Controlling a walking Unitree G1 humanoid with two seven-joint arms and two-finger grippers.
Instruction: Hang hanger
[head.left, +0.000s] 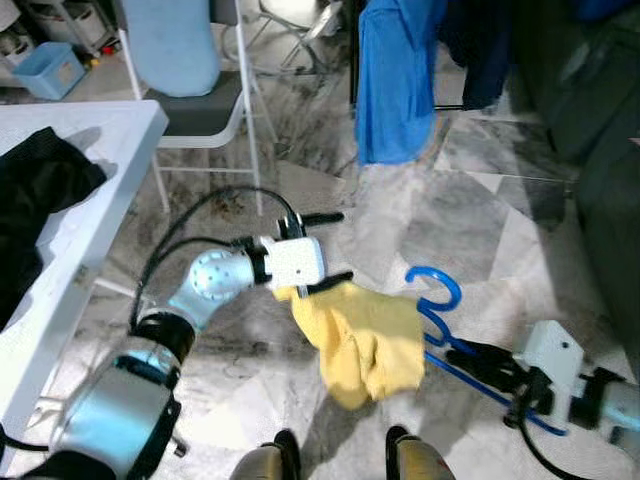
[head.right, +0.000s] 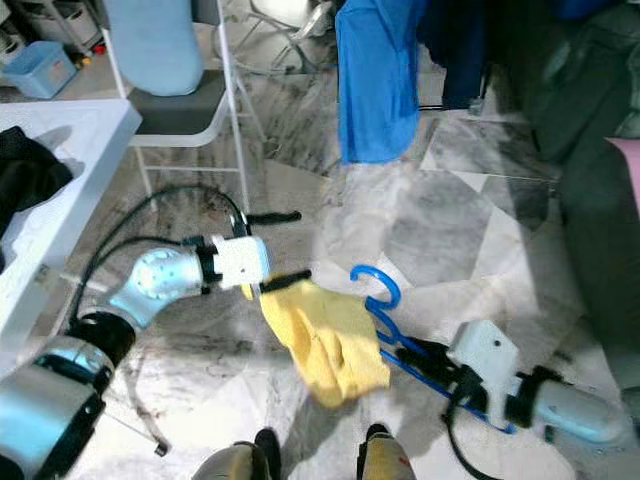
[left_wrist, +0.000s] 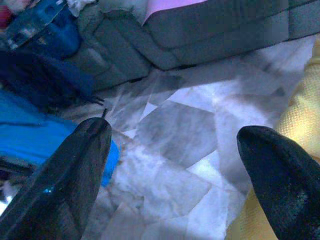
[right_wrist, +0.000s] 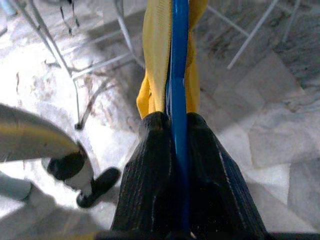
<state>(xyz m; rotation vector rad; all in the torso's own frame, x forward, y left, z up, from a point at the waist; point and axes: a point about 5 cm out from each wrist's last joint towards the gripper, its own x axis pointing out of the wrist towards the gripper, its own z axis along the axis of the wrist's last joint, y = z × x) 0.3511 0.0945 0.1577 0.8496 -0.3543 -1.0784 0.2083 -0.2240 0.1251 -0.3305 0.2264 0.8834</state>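
**Blue hanger held well above the floor, yellow cloth draped on it**

We see the blue hanger (head.left: 440, 318) held well above the marble floor (head.left: 470, 210), in front of the robot's feet. Its long axis runs from the right gripper (head.left: 490, 362), at the robot's lower right, up and leftward towards the yellow cloth (head.left: 365, 340). The hook curls at the top, pointing away from the robot towards the hanging blue garment (head.left: 395, 80).

The right gripper's jaws are clamped tight on the hanger's blue bar; in the right wrist view the bar (right_wrist: 179, 85) runs straight out between the two black fingers (right_wrist: 145, 175), with the yellow cloth folded over it just beyond the fingertips.

The left gripper (head.left: 320, 245) is at the cloth's upper left edge. Its jaws stand wide apart, the lower finger touching or just above the cloth; we cannot tell which. In the left wrist view the yellow fabric (left_wrist: 300, 125) lies beside one finger (left_wrist: 280, 175), with open floor between the two.

A white worktop (head.left: 90, 190) carrying a dark garment (head.left: 35, 195) stands on the robot's left, and a white chair (head.left: 200, 100) is beyond it.
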